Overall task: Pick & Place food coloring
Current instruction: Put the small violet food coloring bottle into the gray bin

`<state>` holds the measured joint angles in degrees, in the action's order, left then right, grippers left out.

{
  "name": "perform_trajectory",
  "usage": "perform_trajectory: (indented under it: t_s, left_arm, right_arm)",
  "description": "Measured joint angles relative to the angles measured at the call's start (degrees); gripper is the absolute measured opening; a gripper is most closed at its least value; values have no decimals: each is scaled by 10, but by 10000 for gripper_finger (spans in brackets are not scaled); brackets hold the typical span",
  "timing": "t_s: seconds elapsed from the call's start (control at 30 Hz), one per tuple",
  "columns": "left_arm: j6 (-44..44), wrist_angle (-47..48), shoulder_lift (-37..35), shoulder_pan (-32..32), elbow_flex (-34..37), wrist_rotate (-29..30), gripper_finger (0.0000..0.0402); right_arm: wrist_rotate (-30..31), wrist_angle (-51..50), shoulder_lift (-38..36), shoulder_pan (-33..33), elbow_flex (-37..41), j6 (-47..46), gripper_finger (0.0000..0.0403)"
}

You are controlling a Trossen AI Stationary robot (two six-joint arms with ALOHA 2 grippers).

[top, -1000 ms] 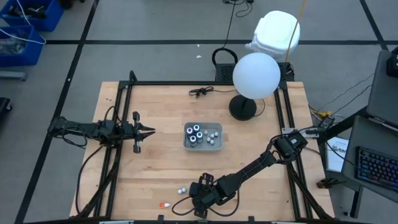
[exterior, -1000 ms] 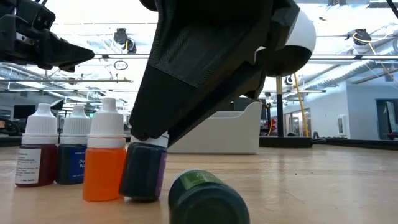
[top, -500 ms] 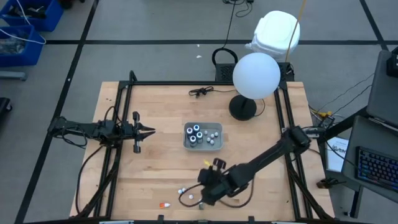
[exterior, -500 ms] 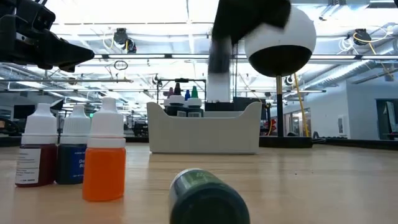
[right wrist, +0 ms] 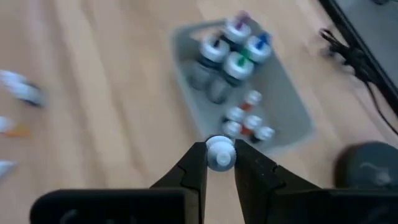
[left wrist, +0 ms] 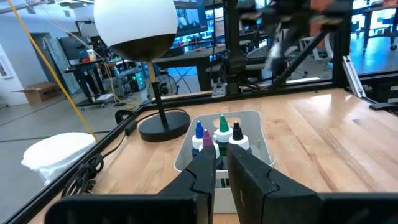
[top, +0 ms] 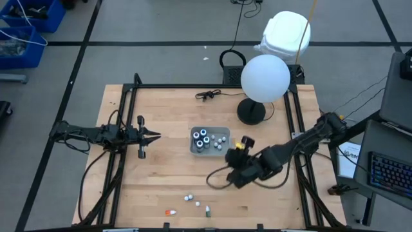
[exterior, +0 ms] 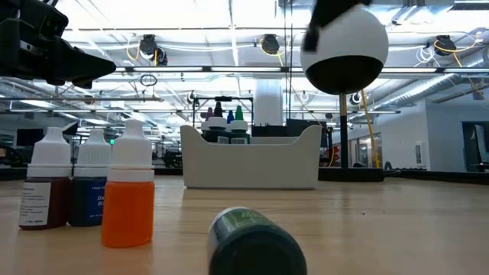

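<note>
The food coloring is in three groups. A grey tray [top: 225, 148] at mid-table holds dark round-topped bottles [top: 201, 138] and tiny white-capped ones [top: 221, 140]. Several small bottles [top: 188, 197] stay near the table's near edge. In the low view, red [exterior: 44, 183], blue [exterior: 90, 187] and orange [exterior: 128, 198] ones stand, and a green one [exterior: 252, 241] lies on its side. My right gripper [top: 237, 156] hovers just right of the tray's near right corner, shut on one small white-capped bottle [right wrist: 219, 154]. My left gripper [top: 156, 136] waits left of the tray, slightly open. My right gripper pinches a small bottle between its two fingers at the white cap [right wrist: 219, 149]. The fingers come from above, pointing down. The bottle is lifted clear of the table, upright. Its body is hidden under the cap.
A lamp with a white globe [top: 264, 77] and black base [top: 251, 111] stands at the far right of the table. A black cable [top: 207, 95] lies near the far edge. Bare wood lies between the tray and the near bottles.
My right gripper has risen from the group of bottles at the near edge and swung toward the far side and right, up beside the tray. A dark bottle that stood next to the orange one has left the table with it.
</note>
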<state>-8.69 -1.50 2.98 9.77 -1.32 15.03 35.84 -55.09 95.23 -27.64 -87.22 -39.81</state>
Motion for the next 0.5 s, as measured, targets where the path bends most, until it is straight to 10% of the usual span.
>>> perform_trajectory:
  t_s: [0.5]
  left_arm:
    - [-2, -12, 0, 0, 2, 1, 49]
  right_arm:
    - [-48, 137, -213, 147, 253, 81, 49]
